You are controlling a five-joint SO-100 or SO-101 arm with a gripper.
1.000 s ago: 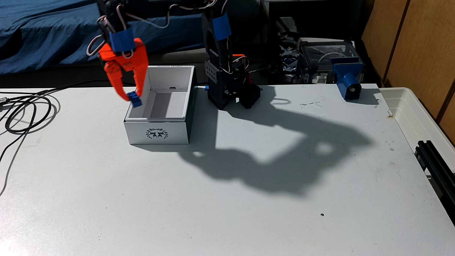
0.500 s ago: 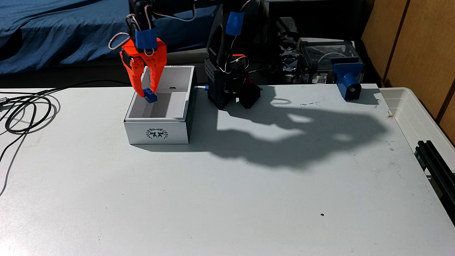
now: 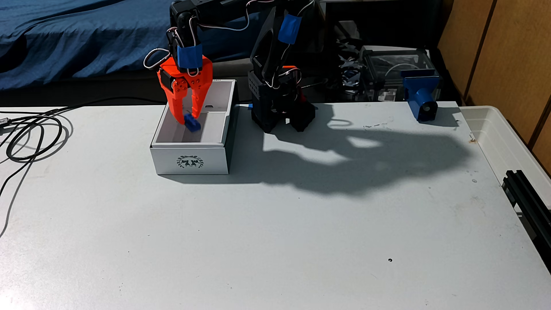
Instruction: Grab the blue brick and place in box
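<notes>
Black cable (image 3: 32, 140) loops on the grey-white table (image 3: 268, 238), far left. Blue mount (image 3: 422, 97) w/ a dark round hole sits at the back right edge. White plastic tub (image 3: 507, 140) just beside the table's right side. Blue cloth (image 3: 74, 38) behind, top left.

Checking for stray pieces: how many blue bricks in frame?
1. The blue brick sits between the gripper fingertips, inside the box. The box walls may hide others.

The orange hand (image 3: 188, 118) lets go of the blue brick (image 3: 192, 123) inside the open white box (image 3: 190, 161) on the table (image 3: 268, 238)
</notes>
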